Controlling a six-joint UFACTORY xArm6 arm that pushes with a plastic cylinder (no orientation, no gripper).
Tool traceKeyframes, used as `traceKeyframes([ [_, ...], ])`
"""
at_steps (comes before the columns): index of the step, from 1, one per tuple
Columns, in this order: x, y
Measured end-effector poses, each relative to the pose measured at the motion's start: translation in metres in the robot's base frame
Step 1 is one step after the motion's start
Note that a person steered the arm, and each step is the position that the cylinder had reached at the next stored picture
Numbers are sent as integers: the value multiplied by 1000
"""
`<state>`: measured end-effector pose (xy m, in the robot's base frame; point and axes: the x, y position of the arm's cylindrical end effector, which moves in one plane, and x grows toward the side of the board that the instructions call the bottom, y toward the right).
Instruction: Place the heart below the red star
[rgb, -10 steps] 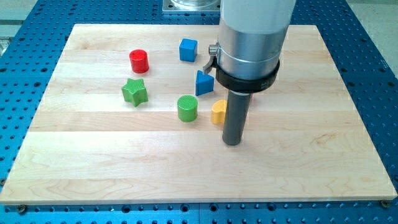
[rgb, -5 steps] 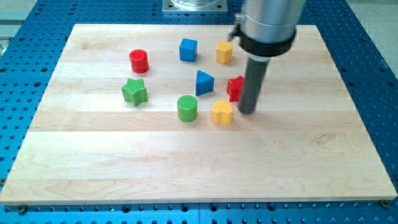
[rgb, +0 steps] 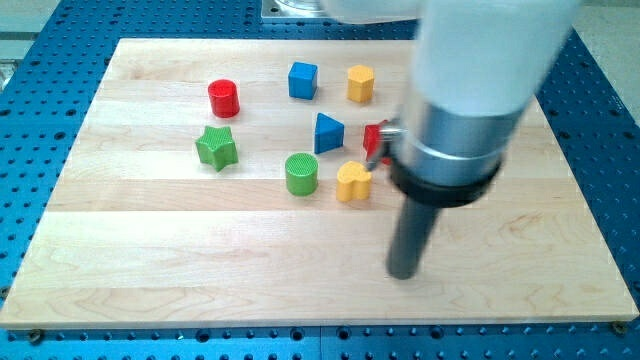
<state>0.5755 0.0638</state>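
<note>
The yellow heart (rgb: 352, 182) lies on the wooden board (rgb: 150, 250), right of the green cylinder (rgb: 301, 173). The red star (rgb: 375, 139) is just above and right of the heart, mostly hidden behind the arm. My tip (rgb: 403, 272) rests on the board toward the view's bottom, below and to the right of the heart, apart from every block.
A blue triangle (rgb: 328, 132) sits above the heart. A blue cube (rgb: 303, 80) and a yellow hexagon (rgb: 361, 84) lie near the view's top. A red cylinder (rgb: 224, 98) and a green star (rgb: 216, 147) are at the left.
My tip moved from beside the red star down toward the view's bottom. The heart shifted slightly left. The arm now hides most of the red star.
</note>
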Motion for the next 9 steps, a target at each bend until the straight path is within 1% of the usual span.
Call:
traceKeyframes([
  [1,-11,-57],
  [2,-51,-80],
  [3,-81,-80],
  [5,-74,-74],
  [7,-92,-52],
  [8,-92,-38],
  [9,-87,-38],
])
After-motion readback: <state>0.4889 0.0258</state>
